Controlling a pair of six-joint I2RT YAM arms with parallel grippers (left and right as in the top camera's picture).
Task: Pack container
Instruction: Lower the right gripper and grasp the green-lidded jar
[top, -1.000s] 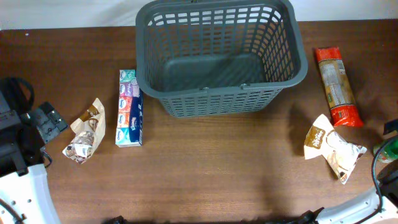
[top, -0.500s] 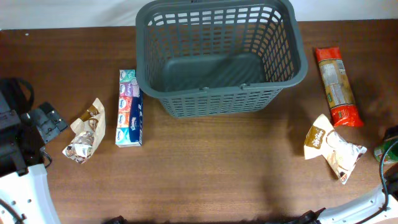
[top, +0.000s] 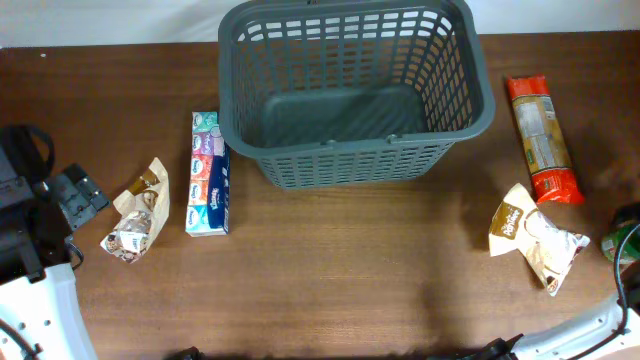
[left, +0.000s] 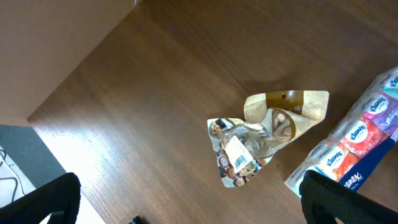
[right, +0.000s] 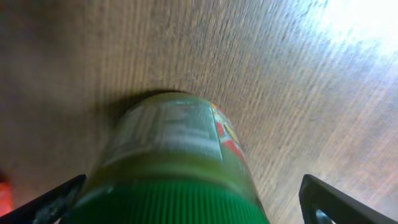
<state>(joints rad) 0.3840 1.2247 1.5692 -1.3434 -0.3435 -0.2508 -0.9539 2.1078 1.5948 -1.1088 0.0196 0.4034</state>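
The left gripper (left: 189, 194) is being held wide open above a crumpled tan snack pouch (left: 264, 134), the right gripper (right: 189, 198) equally wide astride a green-capped plastic bottle (right: 177, 140).

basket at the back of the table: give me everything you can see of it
The container is a large dark grey rectangular basket, plastic by the look, with slotted lattice walls, a solid base and a thick rim. It stands upright and open-topped on the brown wooden table, at the far middle, with nothing inside. A tissue pack lies right by its left near corner, partly under the rim from overhead; whether they touch cannot be told.
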